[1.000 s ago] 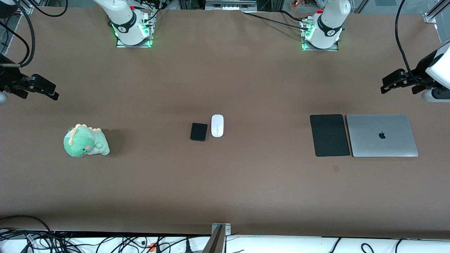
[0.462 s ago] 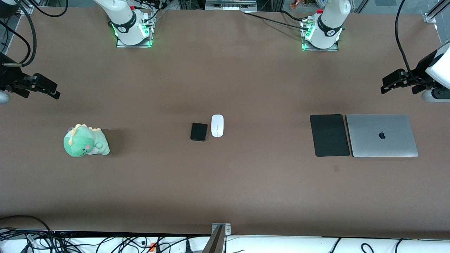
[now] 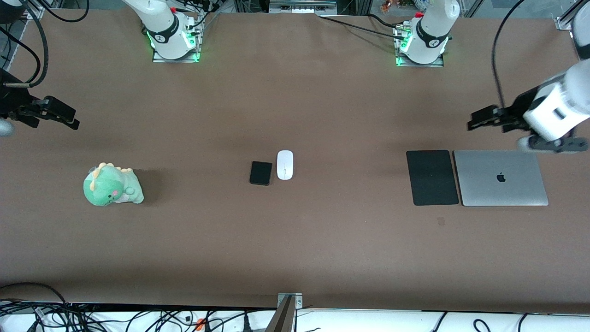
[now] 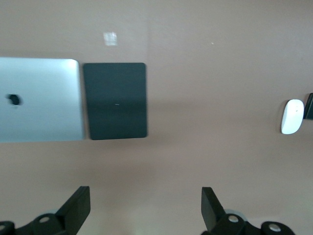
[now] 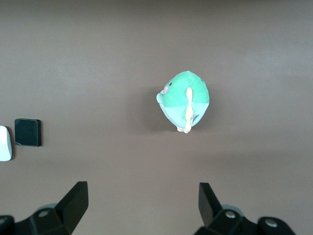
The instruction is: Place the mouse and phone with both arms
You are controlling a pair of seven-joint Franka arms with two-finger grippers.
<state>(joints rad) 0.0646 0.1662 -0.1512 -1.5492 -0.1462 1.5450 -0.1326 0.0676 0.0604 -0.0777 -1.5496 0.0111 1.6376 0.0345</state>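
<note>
The white oval mouse (image 3: 285,165) lies mid-table, touching or nearly touching the small black phone (image 3: 261,173) beside it, the phone toward the right arm's end. My left gripper (image 3: 474,121) is open and empty in the air over bare table by the mouse pad and laptop. Its wrist view (image 4: 145,200) shows the mouse (image 4: 292,116) far off and a sliver of the phone (image 4: 309,106). My right gripper (image 3: 73,119) is open and empty over bare table at the right arm's end. Its wrist view (image 5: 143,196) shows the phone (image 5: 27,132) and the mouse's edge (image 5: 5,143).
A black mouse pad (image 3: 432,177) and a closed silver laptop (image 3: 500,177) lie side by side at the left arm's end. A green plush dinosaur (image 3: 112,185) sits at the right arm's end, also in the right wrist view (image 5: 185,100).
My left arm has swung in from the table's end toward the middle, lower over the table by the laptop. The right gripper has hardly moved. Mouse and phone have not moved.
</note>
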